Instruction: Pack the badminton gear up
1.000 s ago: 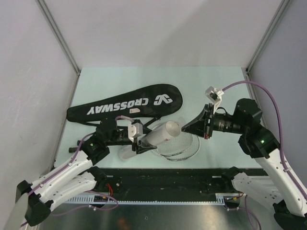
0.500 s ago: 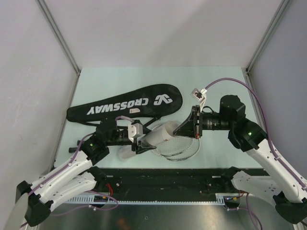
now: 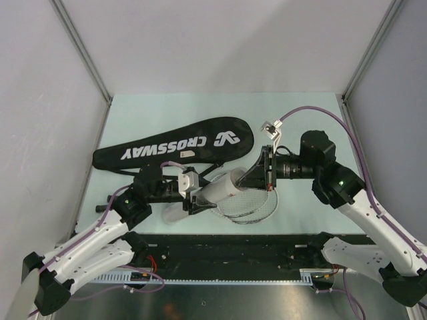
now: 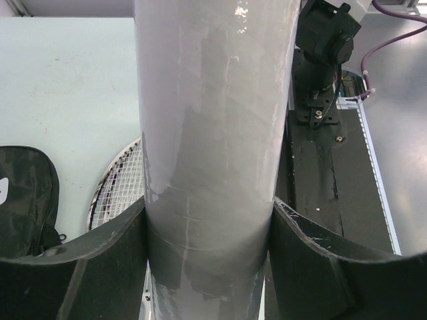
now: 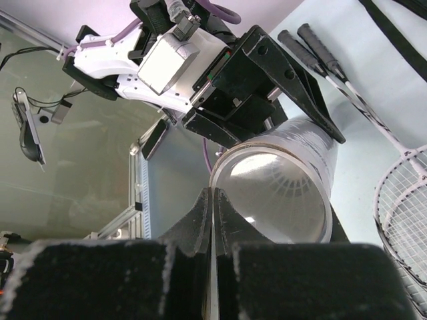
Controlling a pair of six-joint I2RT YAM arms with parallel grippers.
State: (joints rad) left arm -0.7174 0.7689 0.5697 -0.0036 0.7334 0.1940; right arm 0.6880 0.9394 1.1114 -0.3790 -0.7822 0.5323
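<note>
Left arm (image 3: 87, 243): long white parts with black round joints.
Right arm (image 3: 380, 227): the same white and black, with a small green light (image 3: 339, 181) on one joint.
Left hand (image 3: 200, 197): black, with two wide flat fingers (image 4: 67, 273), scratched at the edges.
Right hand (image 3: 245, 181): black and shaped like a wedge.
Cables: a thin purple cable (image 3: 313, 112) ran to the right wrist, and another purple one (image 5: 223, 12) was on the left arm.
Cameras: a grey box (image 3: 189, 180) was on the left wrist, and a small white one (image 3: 269, 127) on the right.
</note>
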